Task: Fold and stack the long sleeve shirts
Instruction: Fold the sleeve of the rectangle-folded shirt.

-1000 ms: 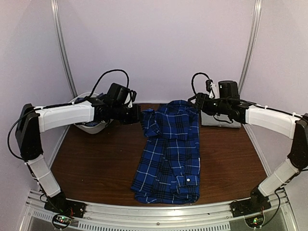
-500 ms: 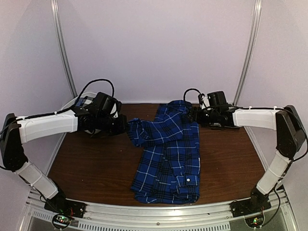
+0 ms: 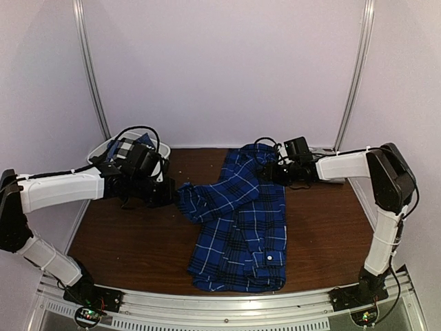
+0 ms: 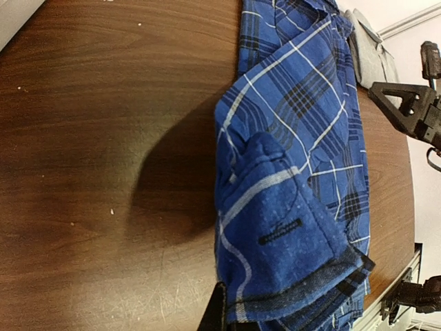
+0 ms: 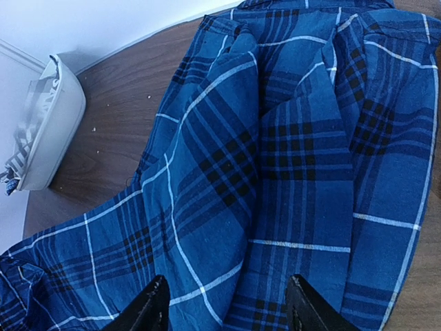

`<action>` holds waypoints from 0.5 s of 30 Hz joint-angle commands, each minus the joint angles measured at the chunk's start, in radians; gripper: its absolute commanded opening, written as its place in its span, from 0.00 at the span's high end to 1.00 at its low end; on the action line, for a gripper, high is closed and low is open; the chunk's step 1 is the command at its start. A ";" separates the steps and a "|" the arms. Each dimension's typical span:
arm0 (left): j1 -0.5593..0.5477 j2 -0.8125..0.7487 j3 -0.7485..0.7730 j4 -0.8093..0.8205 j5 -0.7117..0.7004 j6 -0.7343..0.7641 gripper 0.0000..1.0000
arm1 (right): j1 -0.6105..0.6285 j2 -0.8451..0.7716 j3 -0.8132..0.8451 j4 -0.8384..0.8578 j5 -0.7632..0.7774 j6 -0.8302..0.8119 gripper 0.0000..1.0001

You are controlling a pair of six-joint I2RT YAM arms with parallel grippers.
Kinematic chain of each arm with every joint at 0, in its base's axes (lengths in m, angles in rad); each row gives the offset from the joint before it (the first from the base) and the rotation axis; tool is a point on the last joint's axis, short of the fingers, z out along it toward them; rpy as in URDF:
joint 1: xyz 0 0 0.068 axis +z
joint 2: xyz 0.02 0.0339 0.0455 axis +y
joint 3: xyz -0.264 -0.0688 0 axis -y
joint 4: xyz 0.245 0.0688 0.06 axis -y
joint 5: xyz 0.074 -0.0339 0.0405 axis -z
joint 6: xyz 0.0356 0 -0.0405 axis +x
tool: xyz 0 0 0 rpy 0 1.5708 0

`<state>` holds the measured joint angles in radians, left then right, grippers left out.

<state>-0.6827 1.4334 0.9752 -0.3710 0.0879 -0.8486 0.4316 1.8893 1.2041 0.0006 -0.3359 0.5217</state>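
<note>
Brown tabletop; blue plaid shirt, cuff in left end effector; right end effector wide; white basket back-left

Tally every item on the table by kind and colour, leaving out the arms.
blue plaid shirt: 1
grey shirt: 1
black-and-white check shirt, in the basket: 1
white basket: 1
Total: 4
</note>
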 commanded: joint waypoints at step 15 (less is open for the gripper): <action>-0.040 0.018 0.003 0.015 0.181 -0.026 1.00 | 0.008 0.173 0.143 0.020 -0.042 0.003 0.54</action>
<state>-0.7155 1.4338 0.9752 -0.3695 0.2142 -0.8600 0.4320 2.0415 1.3365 0.0116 -0.3618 0.5228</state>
